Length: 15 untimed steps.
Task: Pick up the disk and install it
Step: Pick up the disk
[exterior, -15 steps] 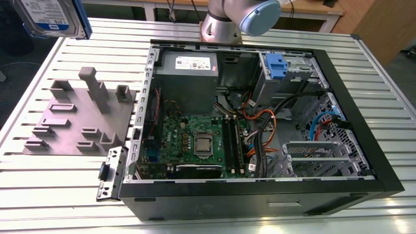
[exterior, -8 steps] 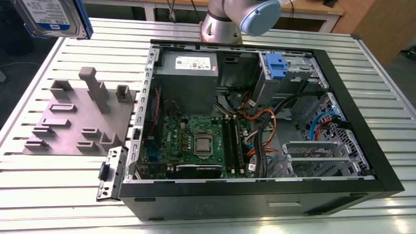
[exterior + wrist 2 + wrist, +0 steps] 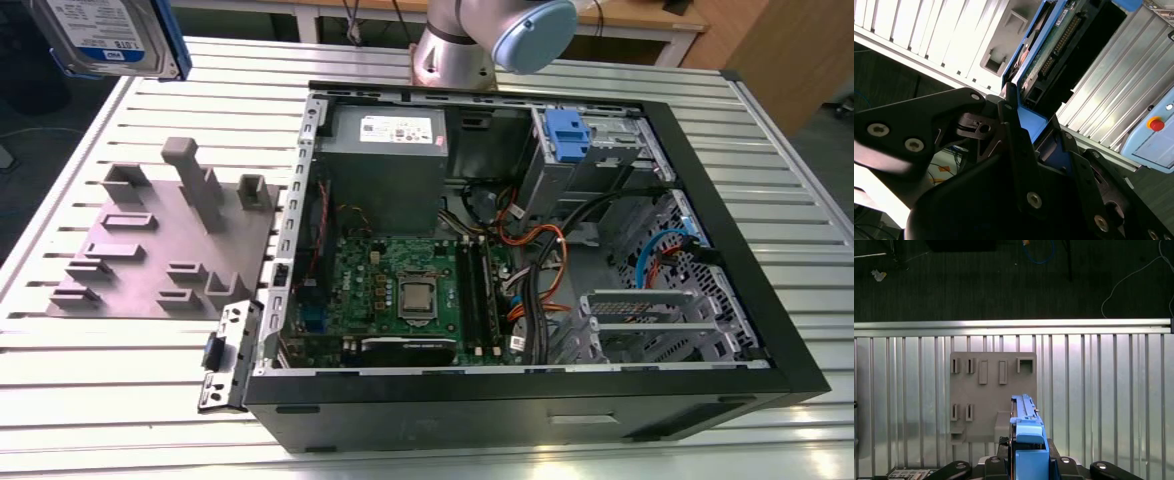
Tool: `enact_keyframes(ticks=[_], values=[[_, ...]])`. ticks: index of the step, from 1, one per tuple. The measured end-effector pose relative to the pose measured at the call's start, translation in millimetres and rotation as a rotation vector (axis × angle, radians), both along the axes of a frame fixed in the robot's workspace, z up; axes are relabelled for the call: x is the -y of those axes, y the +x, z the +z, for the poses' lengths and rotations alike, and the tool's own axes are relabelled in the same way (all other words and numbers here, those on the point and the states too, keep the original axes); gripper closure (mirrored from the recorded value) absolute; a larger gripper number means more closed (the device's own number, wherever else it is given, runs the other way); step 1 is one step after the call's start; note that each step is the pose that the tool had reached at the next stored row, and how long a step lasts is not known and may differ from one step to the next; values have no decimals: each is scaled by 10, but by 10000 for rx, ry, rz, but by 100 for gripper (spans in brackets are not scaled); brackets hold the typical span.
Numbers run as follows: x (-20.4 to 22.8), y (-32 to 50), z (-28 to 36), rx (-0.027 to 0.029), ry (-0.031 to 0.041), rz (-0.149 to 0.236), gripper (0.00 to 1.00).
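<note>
Holds the disk (image 3: 107,35) aloft at the exterior view's far left, above the grey fixture plate (image 3: 134,250) on the slatted surface (image 3: 134,400) and well apart from the open computer case (image 3: 534,250), with the gripper (image 3: 1034,125) clamped on its blue bracket (image 3: 1029,440). Likely handles as stiff, dense and shock-sensitive, with slick metal faces, so best taken by the plastic-framed edges, as here. Counts one disk, one gripper, one fixture plate, one case.

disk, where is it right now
The disk hangs at the exterior view's upper left, clamped in the pincer over the grey fixture plate, apart from the open computer case.
</note>
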State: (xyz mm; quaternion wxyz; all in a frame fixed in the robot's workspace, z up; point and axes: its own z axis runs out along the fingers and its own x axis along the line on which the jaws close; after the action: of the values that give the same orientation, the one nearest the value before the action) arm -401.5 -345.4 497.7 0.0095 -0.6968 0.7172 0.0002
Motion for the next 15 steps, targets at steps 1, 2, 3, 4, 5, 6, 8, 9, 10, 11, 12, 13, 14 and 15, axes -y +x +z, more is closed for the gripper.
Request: enact_keyframes(ticks=[1, 2, 3, 4, 5, 6, 8, 9, 10, 11, 12, 13, 14, 15], values=[[0, 0, 0, 0, 0, 0, 64], [1, 0, 0, 0, 0, 0, 64], [3, 1, 1, -1, -1, 1, 64], [8, 1, 0, -1, -1, 2, 64], [16, 1, 0, 1, 0, 1, 64], [27, 0, 0, 1, 0, 0, 64], [65, 0, 0, 0, 0, 1, 64], [91, 0, 0, -1, 0, 0, 64], [113, 0, 0, 0, 0, 1, 64], [127, 0, 1, 0, -1, 1, 64], [137, 0, 7, -1, 0, 0, 64], [142, 0, 19, 0, 0, 1, 64], [144, 0, 39, 0, 0, 0, 64], [146, 0, 52, -1, -1, -1, 64]])
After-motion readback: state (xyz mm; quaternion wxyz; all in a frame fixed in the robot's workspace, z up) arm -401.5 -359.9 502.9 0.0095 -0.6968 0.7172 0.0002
